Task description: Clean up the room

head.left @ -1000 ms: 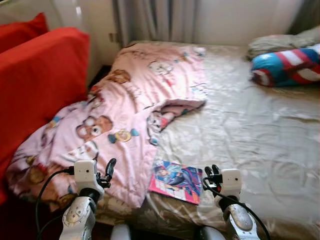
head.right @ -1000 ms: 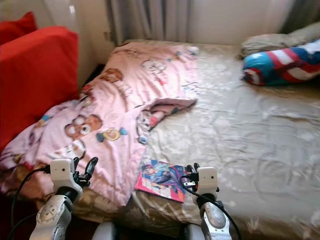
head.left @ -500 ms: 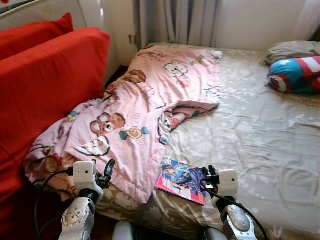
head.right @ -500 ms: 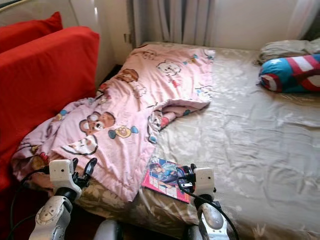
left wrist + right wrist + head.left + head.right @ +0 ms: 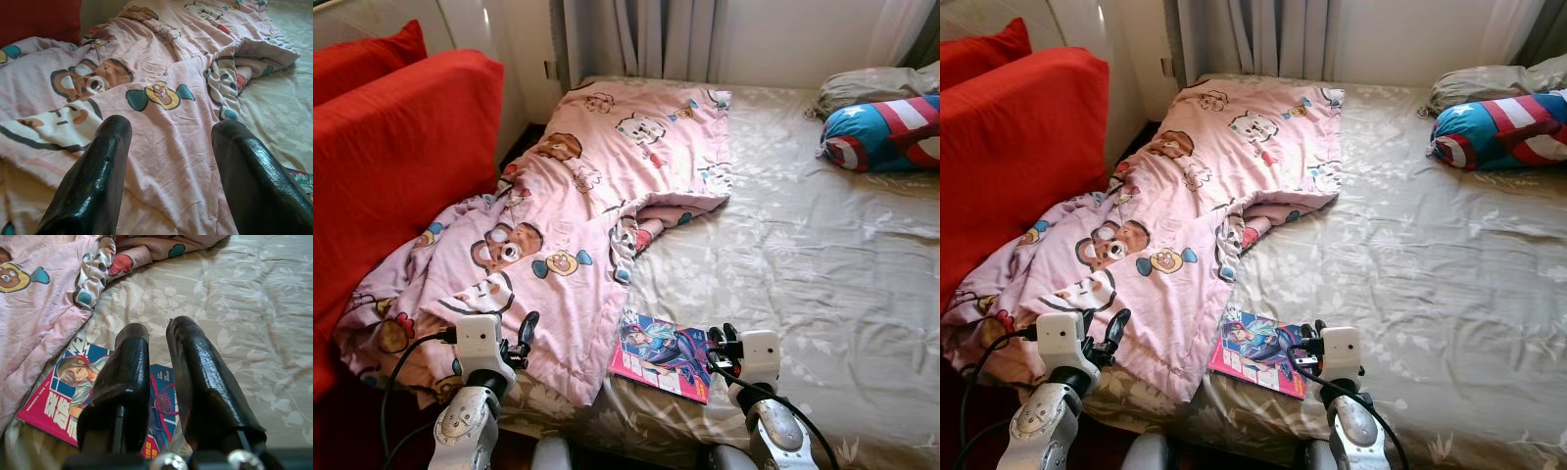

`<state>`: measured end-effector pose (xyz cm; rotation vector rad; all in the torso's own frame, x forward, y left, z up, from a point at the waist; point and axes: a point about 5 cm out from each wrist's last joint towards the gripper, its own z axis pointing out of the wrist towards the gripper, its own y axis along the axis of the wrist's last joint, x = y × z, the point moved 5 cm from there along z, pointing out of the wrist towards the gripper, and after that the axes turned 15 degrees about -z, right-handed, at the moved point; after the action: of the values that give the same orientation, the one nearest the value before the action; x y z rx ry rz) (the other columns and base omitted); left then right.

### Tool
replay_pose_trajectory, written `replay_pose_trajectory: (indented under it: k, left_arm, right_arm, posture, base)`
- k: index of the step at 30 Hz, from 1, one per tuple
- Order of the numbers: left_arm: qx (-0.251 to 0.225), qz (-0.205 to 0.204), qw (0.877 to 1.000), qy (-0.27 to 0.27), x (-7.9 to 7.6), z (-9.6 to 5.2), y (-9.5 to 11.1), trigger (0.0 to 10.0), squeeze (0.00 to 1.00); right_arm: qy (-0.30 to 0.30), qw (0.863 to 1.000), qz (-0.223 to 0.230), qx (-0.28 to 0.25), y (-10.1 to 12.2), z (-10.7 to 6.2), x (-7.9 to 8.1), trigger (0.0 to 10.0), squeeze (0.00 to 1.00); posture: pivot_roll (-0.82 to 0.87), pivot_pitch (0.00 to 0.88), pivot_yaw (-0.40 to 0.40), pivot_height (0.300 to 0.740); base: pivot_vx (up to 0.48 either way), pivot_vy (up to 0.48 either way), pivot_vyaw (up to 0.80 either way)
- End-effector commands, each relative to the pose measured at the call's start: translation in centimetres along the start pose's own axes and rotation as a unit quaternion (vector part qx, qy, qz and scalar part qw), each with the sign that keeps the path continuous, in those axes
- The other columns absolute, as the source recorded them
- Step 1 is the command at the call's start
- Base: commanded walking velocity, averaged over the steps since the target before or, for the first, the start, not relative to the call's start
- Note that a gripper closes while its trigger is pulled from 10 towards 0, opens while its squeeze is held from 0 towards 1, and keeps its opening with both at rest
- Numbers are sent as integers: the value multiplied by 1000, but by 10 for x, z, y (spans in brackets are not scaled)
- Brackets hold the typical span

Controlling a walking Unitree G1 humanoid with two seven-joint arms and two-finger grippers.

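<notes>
Left gripper open above pink blanket; right gripper nearly closed, empty, over magazine on bed.

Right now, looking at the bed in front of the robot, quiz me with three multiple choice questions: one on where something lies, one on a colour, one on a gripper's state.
1. Where does the magazine lie?
A. on the bed's near edge, beside the blanket
B. on the sofa
C. against the pillow

2. What colour is the sofa?
A. green
B. red
C. grey

3. How are the left gripper fingers?
A. shut on the blanket
B. holding the magazine
C. open, empty

Answers: 1 A, it rests on the sheet by the pink blanket. 2 B, the cover is red. 3 C, the left wrist view shows a wide gap.
</notes>
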<state>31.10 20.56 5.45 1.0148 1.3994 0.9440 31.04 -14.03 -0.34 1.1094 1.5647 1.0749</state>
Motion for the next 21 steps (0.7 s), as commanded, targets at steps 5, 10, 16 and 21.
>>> replay_pose_trajectory:
  k: [5, 10, 16, 21]
  left_arm:
    - [3, -1, 1000, 1, 0, 0, -2, 10000, 0]
    - [3, -2, 1000, 2, 0, 0, -2, 10000, 0]
    - [3, -2, 1000, 1, 0, 1, -2, 10000, 0]
    - [2, -1, 1000, 2, 0, 0, -1, 10000, 0]
  right_arm:
    - [-1, 1000, 1, 2, -3, -2, 0, 10000, 0]
    - [1, 1000, -1, 4, -3, -2, 1, 10000, 0]
    - [4, 1000, -3, 12, -5, -1, 3, 10000, 0]
    - [4, 1000, 1, 7, -5, -2, 3, 10000, 0]
  posture:
    - [19, 94, -3, 631]
    - [18, 93, -2, 631]
    - [17, 93, -3, 601]
    - [21, 96, -3, 596]
  base:
    - [0, 0, 0]
    - [0, 0, 0]
    - [0, 0, 0]
    - [0, 0, 0]
